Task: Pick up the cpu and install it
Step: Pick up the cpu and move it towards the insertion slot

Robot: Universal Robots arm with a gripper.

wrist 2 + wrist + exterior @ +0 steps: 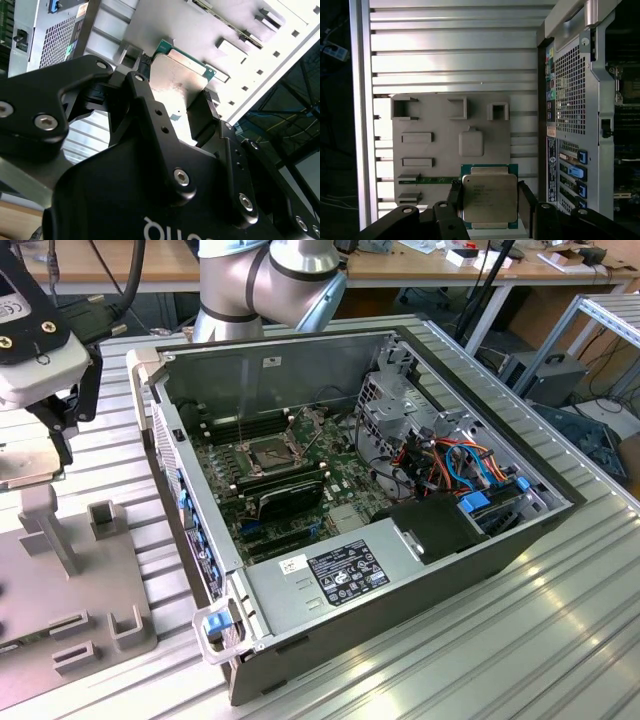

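Hand first: its two black fingers press on two opposite edges of the cpu, so the hand is pinching the chip. The cpu is held up over the grey tray, which sits on the ribbed tabletop just beside the open computer case. The socket is inside the case, well apart from the chip, with the case wall between them.

I think a few things could go wrong. The chip is thin and held only by its edges, so a bump or a quick swing could make it slip, tip or drop. The case wall is tall, so a low path could knock the chip against it. If the chip met the socket tilted or turned the wrong way, it would not sit flat, and pushing on it could hurt the socket.

The cpu lies flat, silver top facing up and green board under it. It is almost square, so it has no real long side. Its edges line up with the edges of the tray and the case
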